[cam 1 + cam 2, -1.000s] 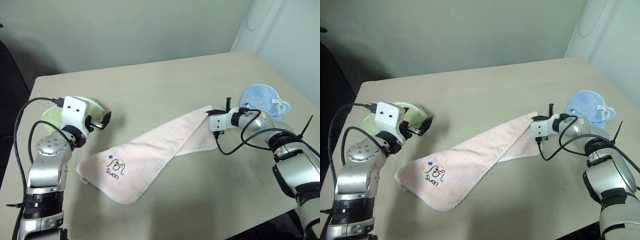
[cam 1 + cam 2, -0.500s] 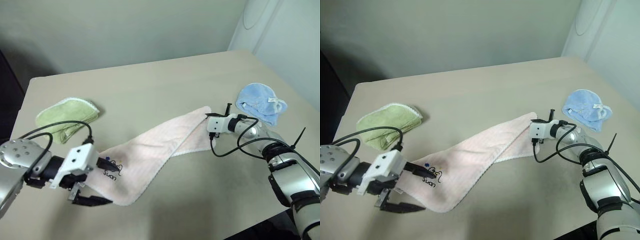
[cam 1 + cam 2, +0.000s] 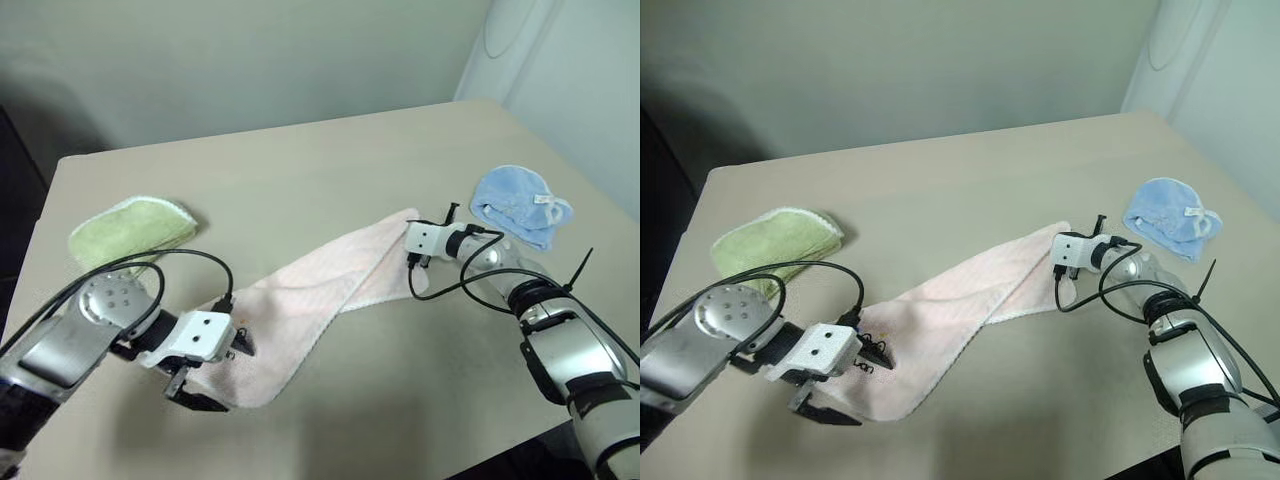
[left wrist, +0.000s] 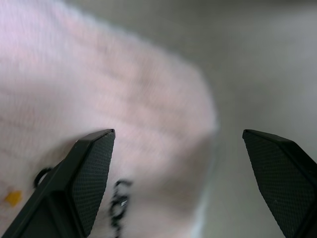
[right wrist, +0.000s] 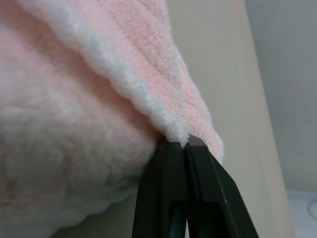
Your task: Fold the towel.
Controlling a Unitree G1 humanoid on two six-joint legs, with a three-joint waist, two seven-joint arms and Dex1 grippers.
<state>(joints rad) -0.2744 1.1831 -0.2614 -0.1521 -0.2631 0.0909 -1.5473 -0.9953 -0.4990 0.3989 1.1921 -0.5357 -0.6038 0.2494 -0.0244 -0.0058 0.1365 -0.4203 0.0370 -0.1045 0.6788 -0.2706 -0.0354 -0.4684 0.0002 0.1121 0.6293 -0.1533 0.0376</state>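
The towel (image 3: pixel 320 300) lies as a long pink band slanting across the middle of the bench (image 3: pixel 330 170), one end toward the near left corner, the other reaching toward the right edge. It is doubled lengthwise — two layers show along its length, with a white fluffy border at the lower edge. The embroidered end sits nearest the front edge.

The right pincer (image 3: pixel 412 240) is clamped tight on the far end of the towel; the right wrist view shows the two black fingers pressed together with the fluffy hem pinched between them. That grip likely pins this end so the band stays stretched and does not slide while the other end is taken up.

The left pincer (image 3: pixel 215 375) stands wide at the embroidered end, one finger above the cloth and one beside it, over the bare table near the front corner of the towel. In the left wrist view the rounded corner lies between the spread fingertips (image 4: pixel 89 163), with the dark stitching just beside one of them — placed, it seems, to close on that corner.

A light green cloth (image 3: pixel 128 230) rests near the left edge, a small light blue cloth (image 3: pixel 520 205) near the right edge, both apart from the towel.
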